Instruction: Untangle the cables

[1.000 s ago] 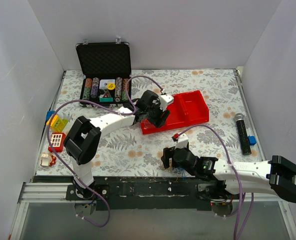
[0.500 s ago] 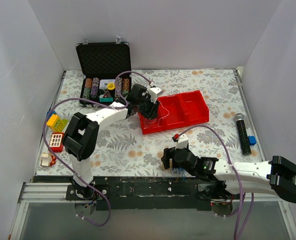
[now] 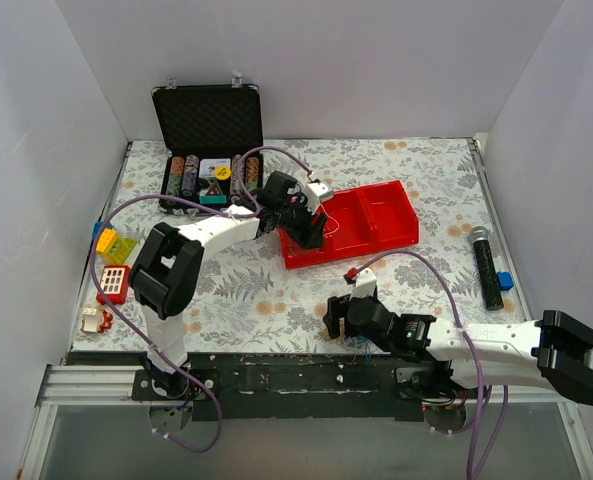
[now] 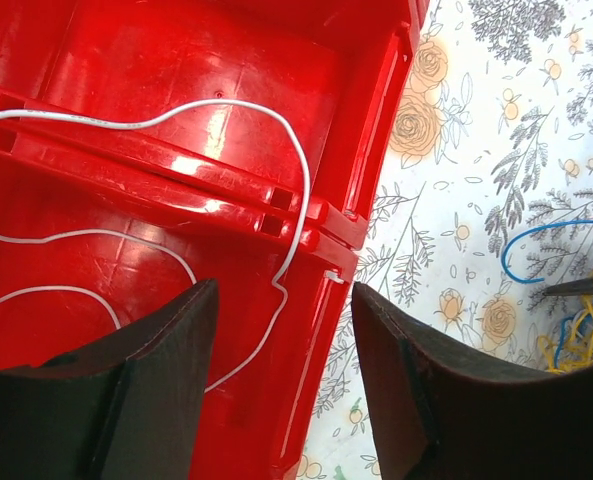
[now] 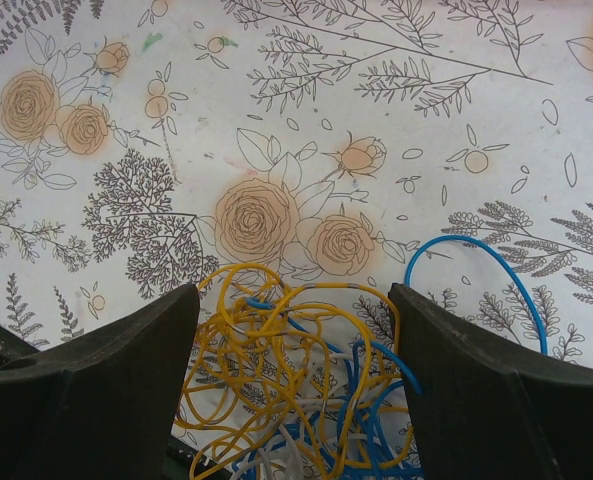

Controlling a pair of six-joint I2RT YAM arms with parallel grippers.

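Observation:
The cables are split. A tangled bundle (image 5: 316,400) of yellow, blue and white wires lies on the floral table near its front edge, between the fingers of my right gripper (image 5: 294,390), which is open around it. One blue loop (image 5: 476,245) spreads out to the right. In the top view the bundle (image 3: 354,345) is mostly hidden under my right gripper (image 3: 338,318). A single white cable (image 4: 296,190) lies loose in the red tray (image 4: 176,80). My left gripper (image 4: 286,400) is open and empty above the tray's left end (image 3: 311,228).
An open black case of poker chips (image 3: 208,150) stands at the back left. A black microphone (image 3: 486,265) and a blue block (image 3: 505,281) lie at the right. Coloured toy blocks (image 3: 111,245) and a red keypad (image 3: 114,283) sit at the left edge.
My left gripper swung left from over the tray, then came back a little to the right. The white cable now shows lying in the tray. The right arm has not moved.

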